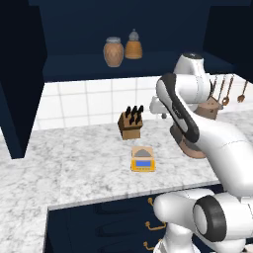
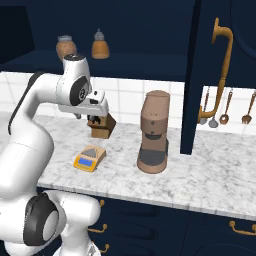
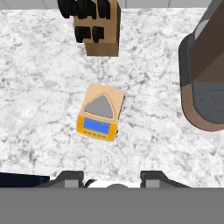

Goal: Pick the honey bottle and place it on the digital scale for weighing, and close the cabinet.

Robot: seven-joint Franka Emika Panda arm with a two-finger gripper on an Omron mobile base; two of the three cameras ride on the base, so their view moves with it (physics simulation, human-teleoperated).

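The honey bottle (image 1: 113, 51) (image 2: 65, 46), an orange beehive-shaped bottle with a grey pointed top, stands on the shelf inside the open navy cabinet (image 1: 20, 74) (image 2: 220, 60). The digital scale (image 1: 143, 159) (image 2: 89, 157) (image 3: 100, 113), yellow-orange with a grey plate and blue display, lies on the marble counter with nothing on it. My gripper (image 2: 81, 115) (image 3: 111, 178) hangs above the counter, pointing down over the scale, well below the shelf. Its fingertips (image 3: 70, 177) stand apart, open, with nothing between them.
A rounded tan-brown jar stands left of the honey bottle. A wooden knife block (image 1: 131, 123) (image 3: 97, 26) sits behind the scale. A brown coffee machine (image 2: 154, 132) (image 3: 205, 74) stands to the right. The cabinet's open right door has a brass handle (image 2: 222, 70).
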